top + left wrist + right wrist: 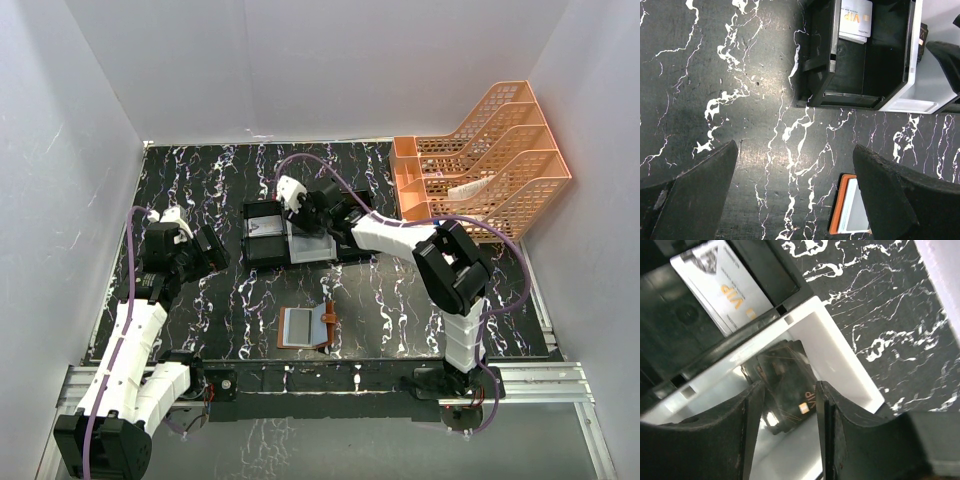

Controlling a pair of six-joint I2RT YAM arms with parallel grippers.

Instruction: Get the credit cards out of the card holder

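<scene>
Spanning the top view, the black marbled bench (200,180) carries an orange file rack (490,150), a black-and-white compartment tray (262,250) and, nearer the front, the open card holder (305,327). The left pincer (795,192) hangs spread wide above the bench. Only the wrist views reveal white VIP cards (856,20) in the black compartment and several dark cards in the white one, flanked by the right pincer (789,395), narrowly parted; gripped or not, I cannot tell.
</scene>
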